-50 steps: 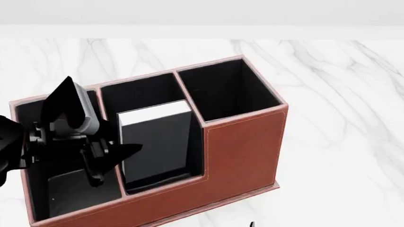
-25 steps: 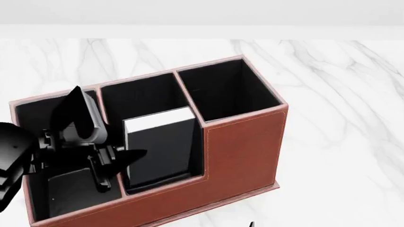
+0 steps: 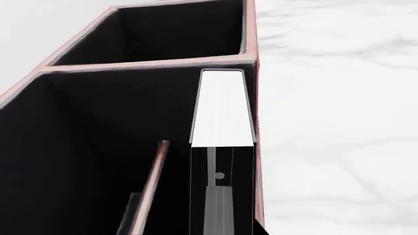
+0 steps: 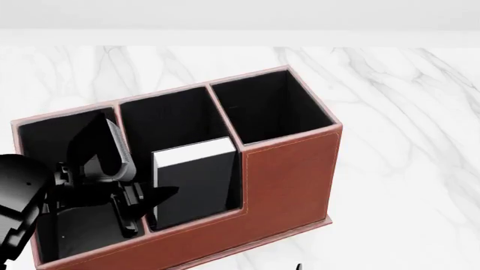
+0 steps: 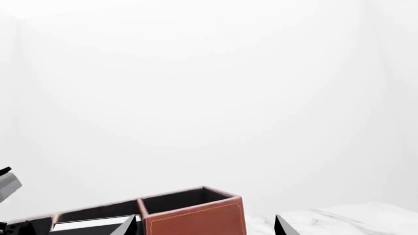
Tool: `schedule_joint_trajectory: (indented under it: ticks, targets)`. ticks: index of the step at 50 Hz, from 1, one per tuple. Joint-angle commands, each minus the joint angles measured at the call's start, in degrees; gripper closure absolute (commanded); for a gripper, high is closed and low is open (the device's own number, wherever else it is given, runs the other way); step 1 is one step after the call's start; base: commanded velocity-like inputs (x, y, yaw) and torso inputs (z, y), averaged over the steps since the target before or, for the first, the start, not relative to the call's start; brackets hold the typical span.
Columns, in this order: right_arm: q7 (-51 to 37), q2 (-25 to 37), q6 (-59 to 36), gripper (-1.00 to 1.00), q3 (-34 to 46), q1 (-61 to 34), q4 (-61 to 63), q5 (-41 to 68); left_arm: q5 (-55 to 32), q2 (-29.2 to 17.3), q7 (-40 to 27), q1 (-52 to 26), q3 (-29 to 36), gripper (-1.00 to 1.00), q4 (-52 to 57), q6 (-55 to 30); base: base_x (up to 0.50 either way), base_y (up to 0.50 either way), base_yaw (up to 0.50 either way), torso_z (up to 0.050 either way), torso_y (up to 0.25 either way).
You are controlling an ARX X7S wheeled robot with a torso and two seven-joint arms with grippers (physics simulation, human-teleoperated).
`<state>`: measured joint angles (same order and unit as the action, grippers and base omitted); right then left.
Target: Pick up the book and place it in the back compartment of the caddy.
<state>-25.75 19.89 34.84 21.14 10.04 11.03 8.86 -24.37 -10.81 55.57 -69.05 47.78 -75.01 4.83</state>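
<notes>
The black book (image 4: pixel 195 180) with white page edges stands upright in the caddy (image 4: pixel 289 169), in the small middle pocket behind the low long wall. Its top is well above that wall. My left gripper (image 4: pixel 143 205) is shut on the book's left edge, low inside the caddy. In the left wrist view the book (image 3: pixel 222 107) stands between the low cross divider (image 3: pixel 151 181) and the caddy's outer wall (image 3: pixel 253 98). My right gripper (image 5: pixel 205 227) is open and empty, off to the side of the caddy (image 5: pixel 196 218), where the book's white top (image 5: pixel 85 225) also shows.
The caddy stands on a white marble tabletop (image 4: pixel 397 112). The tall square end pocket (image 4: pixel 270 107) and the rear middle pocket (image 4: pixel 168 115) hold nothing. The left section (image 4: pixel 45 135) holds my left arm. A white wall lies behind the table.
My left gripper and the book have gone down together. The book's white top has sunk somewhat but is still well above the low wall. The caddy has not moved.
</notes>
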Motion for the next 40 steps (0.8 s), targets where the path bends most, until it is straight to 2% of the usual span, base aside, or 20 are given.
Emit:
schedule_joint_trajectory:
  ticks: [1, 15, 37, 38, 40]
  targets:
    - [-0.1, 0.1, 0.1, -1.0, 0.2, -0.1, -0.2, 0.0, 10.2, 1.0, 0.0, 0.5, -18.2, 1.0, 0.0, -0.9, 0.0, 0.0, 0.0, 0.0, 0.0]
    - [-0.4, 0.2, 0.1, -1.0, 0.3, -0.1, -0.1, -0.1, 18.7, 1.2, 1.3, 1.5, -27.4, 1.0, 0.0, -1.3, 0.0, 0.0, 0.0, 0.001, 0.001]
    - [-0.7, 0.5, -0.1, -1.0, 0.5, -0.3, -0.1, 0.3, 23.5, 2.2, 2.3, 2.4, -30.7, 1.0, 0.0, -5.3, 0.0, 0.0, 0.0, 0.0, 0.001]
    - [-0.7, 0.4, 0.0, -1.0, 0.5, -0.4, -0.3, 0.5, 23.5, 2.2, 1.8, 2.3, -30.9, -1.0, 0.0, -5.1, 0.0, 0.0, 0.0, 0.0, 0.0]
    - [-0.7, 0.4, 0.0, -1.0, 0.5, -0.5, -0.4, 0.4, 23.4, 2.2, 2.5, 2.1, -31.3, -1.0, 0.0, -5.1, 0.0, 0.0, 0.0, 0.0, 0.0]
